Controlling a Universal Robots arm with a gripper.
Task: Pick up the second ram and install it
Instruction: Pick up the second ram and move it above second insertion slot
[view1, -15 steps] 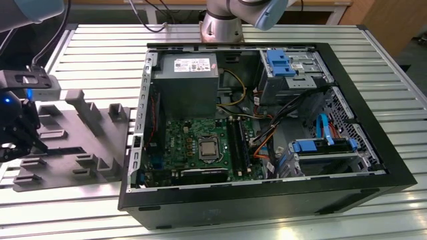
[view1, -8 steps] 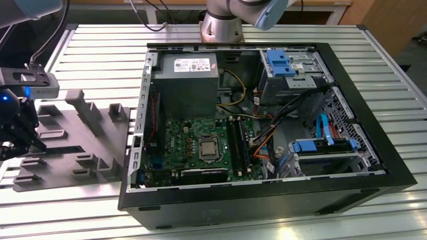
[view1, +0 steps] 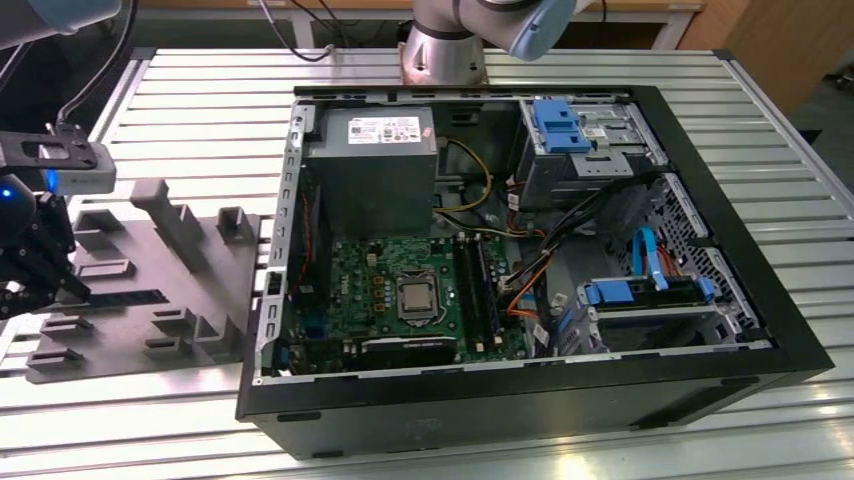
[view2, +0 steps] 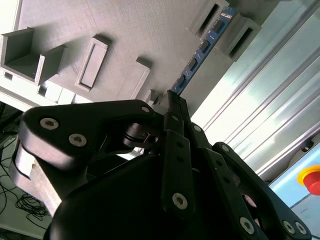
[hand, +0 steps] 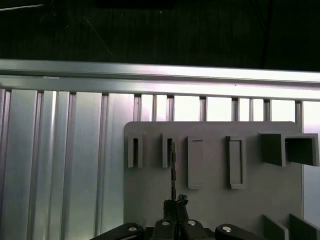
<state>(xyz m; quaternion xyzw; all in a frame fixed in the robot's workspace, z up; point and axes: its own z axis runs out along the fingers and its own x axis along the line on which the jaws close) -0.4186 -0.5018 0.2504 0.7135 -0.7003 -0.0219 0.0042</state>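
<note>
- Black jointed fingers of the gripper (view2: 172, 102) are closed together on the near end of the second ram (view2: 201, 51). In the first wrist view the fingertips meet on the stick's thin edge.
- The grip is by the end, so most of the board's length runs clear of the fingers, probably to leave it free for seating later.
- The dark board, set with small chips, stands on edge. Its far end is in the air above the raised blocks of a holder (hand: 166, 150), and the gripper alone keeps it upright. It has lifted clear of that holder.
- The holder belongs to a grey fixture plate (hand: 210, 210) moulded with several more slots and pockets, apparently one for each part.
- The plate lies on a ribbed aluminium table (hand: 65, 165).
- In the exterior view the gripper (view1: 30, 270) hangs over this plate at the exterior view's left, well apart from the open computer case (view1: 694, 380).
- Inside the case the green motherboard (view1: 374, 270) lies flat, and its long black memory slots (view1: 477, 290) face upward for access.
</note>
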